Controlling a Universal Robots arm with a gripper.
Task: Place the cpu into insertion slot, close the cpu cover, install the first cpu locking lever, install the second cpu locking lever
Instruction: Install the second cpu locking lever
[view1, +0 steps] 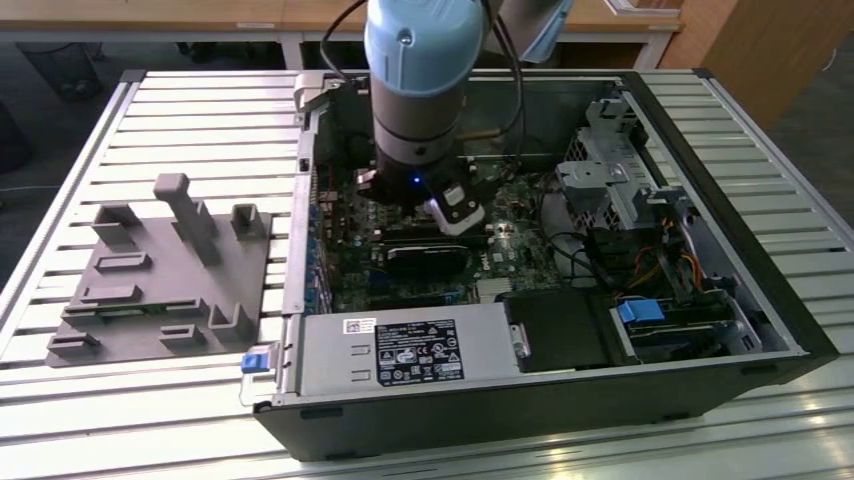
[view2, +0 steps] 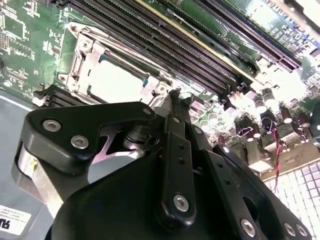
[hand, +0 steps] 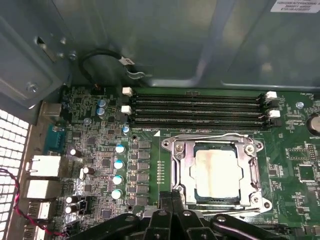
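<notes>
- Inside the open PC case (view1: 534, 400) on the slatted desk (view1: 200, 110): arm reaches down over the motherboard (view1: 347, 270); hand (hand: 172, 200) sits low, just beside the socket.
- The cpu (hand: 216, 172) is already seated in the insertion slot (hand: 177, 170); silvery face shows square in the middle in both wrist views, also at (view2: 117, 80).
- The cpu cover (hand: 252, 172) looks down over the chip, its frame around the metal face with the window open to it. I cannot tell whether it is fully flat.
- Locking levers: cannot tell whether either is latched.
- Hand state: the two fingers look pressed together at the tip (view2: 175, 97), nothing visible between them. Judged closed and empty.
- Key relation: socket lies just past the fingertip, off to the right of it in the first wrist view. In the first wrist view the tip is right at the socket edge opposite the memory slots (hand: 197, 107); touching or just clear, cannot tell.
- The socket's sides run parallel to the memory slots.
- Grey fixture block (view1: 160, 280) sits on the desk at the exterior view's left, close beside the case.
</notes>
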